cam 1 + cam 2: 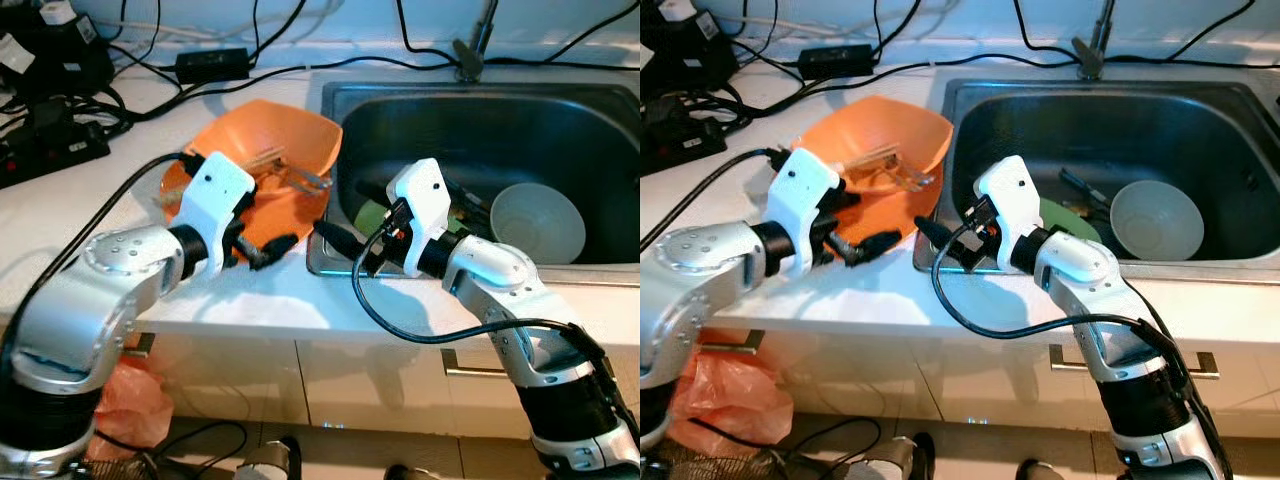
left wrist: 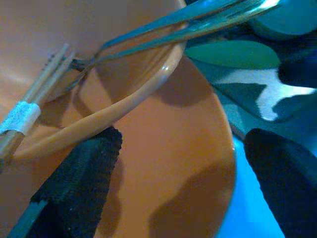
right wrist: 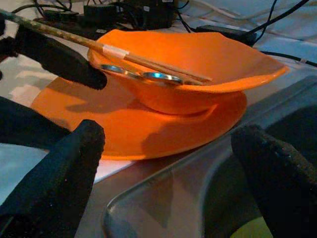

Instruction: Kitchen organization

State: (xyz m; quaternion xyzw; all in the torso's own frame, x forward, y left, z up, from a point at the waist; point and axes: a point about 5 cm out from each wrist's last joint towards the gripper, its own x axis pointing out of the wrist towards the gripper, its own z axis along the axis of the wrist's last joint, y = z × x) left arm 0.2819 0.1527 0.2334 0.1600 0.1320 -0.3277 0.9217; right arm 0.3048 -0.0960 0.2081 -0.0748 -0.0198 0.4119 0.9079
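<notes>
Two robot arms of rounded, brushed-silver segments, with black ribbed collars at the joints and small dark screws dotting the left upper arm. Each arm ends in a glossy white angular wrist housing that carries a hand with two long black fingers, the left hand (image 1: 262, 250) and the right hand (image 1: 345, 250); the fingertips (image 3: 54, 173) have a rough, grainy black surface. A black cable runs along the left arm, and another loops loosely beneath the right forearm.

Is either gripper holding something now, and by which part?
Nothing is held. The left gripper is open over the orange plate; the right gripper is open beside it.
</notes>
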